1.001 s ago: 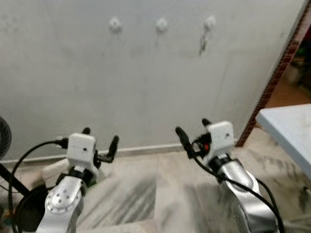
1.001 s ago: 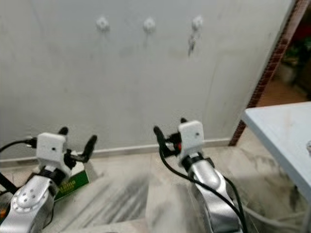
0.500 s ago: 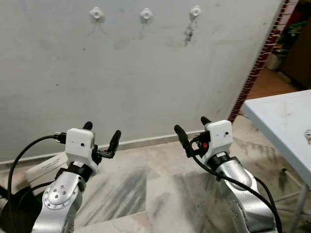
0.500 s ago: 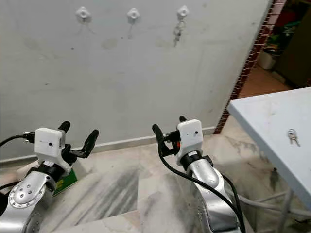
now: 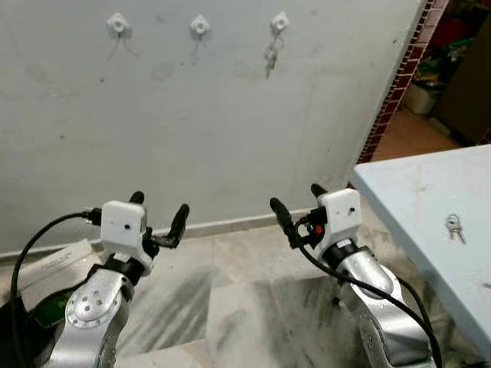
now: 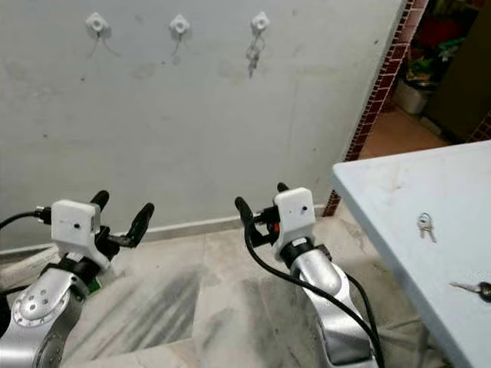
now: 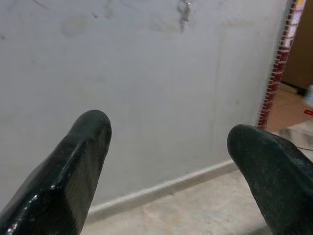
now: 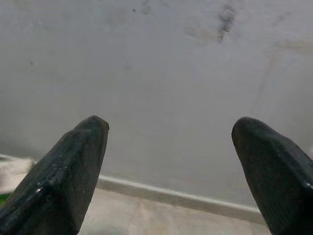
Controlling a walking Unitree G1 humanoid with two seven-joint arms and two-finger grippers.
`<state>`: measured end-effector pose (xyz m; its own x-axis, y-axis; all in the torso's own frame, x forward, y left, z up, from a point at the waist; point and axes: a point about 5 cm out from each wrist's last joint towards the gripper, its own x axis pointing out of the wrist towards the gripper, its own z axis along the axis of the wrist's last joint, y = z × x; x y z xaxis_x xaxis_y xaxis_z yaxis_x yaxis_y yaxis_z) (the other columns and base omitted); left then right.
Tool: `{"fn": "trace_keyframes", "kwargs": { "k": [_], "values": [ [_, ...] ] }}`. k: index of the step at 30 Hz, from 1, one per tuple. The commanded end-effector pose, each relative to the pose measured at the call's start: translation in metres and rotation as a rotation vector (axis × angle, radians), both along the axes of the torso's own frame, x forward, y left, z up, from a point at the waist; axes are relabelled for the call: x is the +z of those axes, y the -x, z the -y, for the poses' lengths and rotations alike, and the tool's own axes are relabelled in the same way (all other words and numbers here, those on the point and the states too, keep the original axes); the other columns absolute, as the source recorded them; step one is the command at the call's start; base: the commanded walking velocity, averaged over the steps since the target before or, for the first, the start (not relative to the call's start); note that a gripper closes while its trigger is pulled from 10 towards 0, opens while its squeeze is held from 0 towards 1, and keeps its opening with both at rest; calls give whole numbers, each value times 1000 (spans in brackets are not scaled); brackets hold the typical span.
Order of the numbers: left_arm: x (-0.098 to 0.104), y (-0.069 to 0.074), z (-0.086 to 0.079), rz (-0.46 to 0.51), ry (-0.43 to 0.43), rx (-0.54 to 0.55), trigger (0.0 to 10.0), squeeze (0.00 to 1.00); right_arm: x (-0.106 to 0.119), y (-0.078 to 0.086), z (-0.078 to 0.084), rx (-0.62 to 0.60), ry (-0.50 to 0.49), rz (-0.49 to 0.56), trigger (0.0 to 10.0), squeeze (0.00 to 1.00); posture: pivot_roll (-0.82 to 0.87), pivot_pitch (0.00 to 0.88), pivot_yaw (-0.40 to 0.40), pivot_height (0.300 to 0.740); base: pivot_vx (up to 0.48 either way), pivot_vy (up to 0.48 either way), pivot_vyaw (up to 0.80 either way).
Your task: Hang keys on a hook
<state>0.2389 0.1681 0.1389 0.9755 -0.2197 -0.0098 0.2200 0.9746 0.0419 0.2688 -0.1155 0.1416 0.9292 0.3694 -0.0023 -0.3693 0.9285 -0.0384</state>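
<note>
Three white hooks (image 5: 199, 26) in row high on grey wall (image 5: 192, 130); rightmost hook (image 5: 279, 21) carries hanging key bunch (image 5: 271, 55). Second set of keys (image 6: 424, 225) flat on pale table (image 6: 399, 207) at robot's right; single key (image 6: 476, 289) nearer table edge. Left gripper (image 5: 157, 218) held low before wall, fingers spread, empty. Right gripper (image 5: 299, 207) likewise low, fingers parted, grasping nothing. Marble floor (image 5: 230, 307) below.

No readable text, label, brand or number anywhere; print on green box (image 5: 54, 307) by wall too blurred.
</note>
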Motion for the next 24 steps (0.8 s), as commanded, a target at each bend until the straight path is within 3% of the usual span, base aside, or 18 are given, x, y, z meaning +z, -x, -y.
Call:
{"fn": "trace_keyframes", "kwargs": {
  "k": [1,11,24],
  "values": [
    [2,0,1,7,-4,-11,10000,0,3,-1,3,-11,1,15,10000,0,82,0,-7,740,0,-428,0],
    [-1,1,3,-5,-4,-15,10000,0,3,-1,2,-8,3,12,10000,0,82,0,-9,740,0,-408,0],
    [-3,1,4,-13,0,-7,10000,0,4,-1,2,-6,-12,19,10000,0,79,0,-11,740,0,0,0]
  ]
}}
